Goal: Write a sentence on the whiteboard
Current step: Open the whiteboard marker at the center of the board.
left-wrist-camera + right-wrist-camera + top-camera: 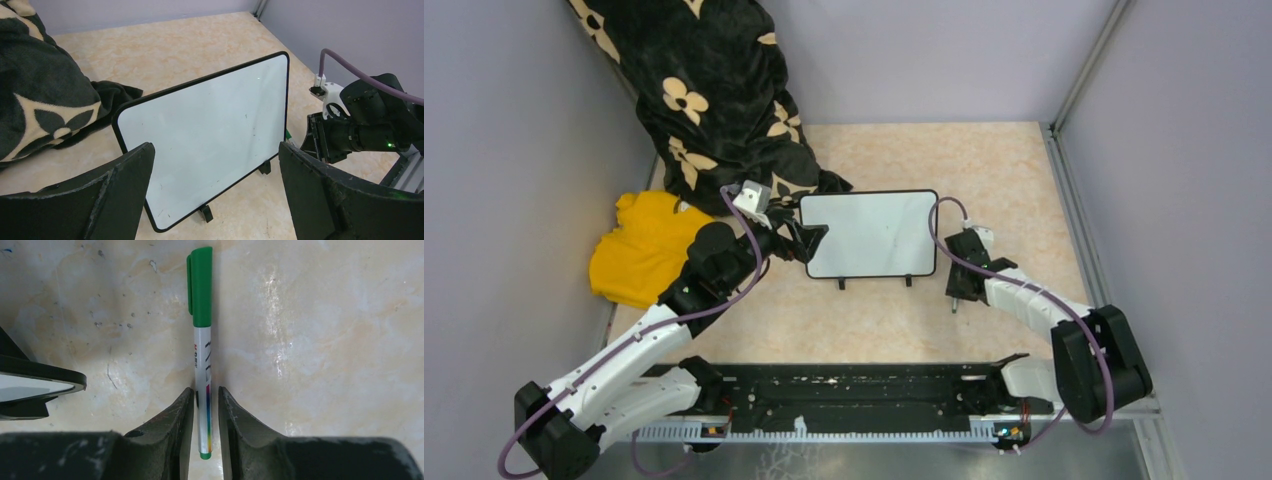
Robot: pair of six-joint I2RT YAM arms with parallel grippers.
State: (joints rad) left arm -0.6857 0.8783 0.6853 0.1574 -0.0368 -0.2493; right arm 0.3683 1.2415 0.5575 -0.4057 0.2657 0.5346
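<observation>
Currently: marker pickup; whiteboard [874, 235] blank, standing on its feet between the arms.
Right gripper [206, 392]: narrowly flanks capped green marker [202, 345] lying flat; pinch unclear.
Left gripper [215, 150]: wide open, empty.
Next: probably firm grip, lift, uncap.

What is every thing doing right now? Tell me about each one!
whiteboard: propped on its feet, no writing.
left gripper: wide open, by the whiteboard.
right gripper: nearly closed around marker; grip unclear.
marker: cap on.
blanket: heaped up.
yellow cloth: crumpled.
</observation>
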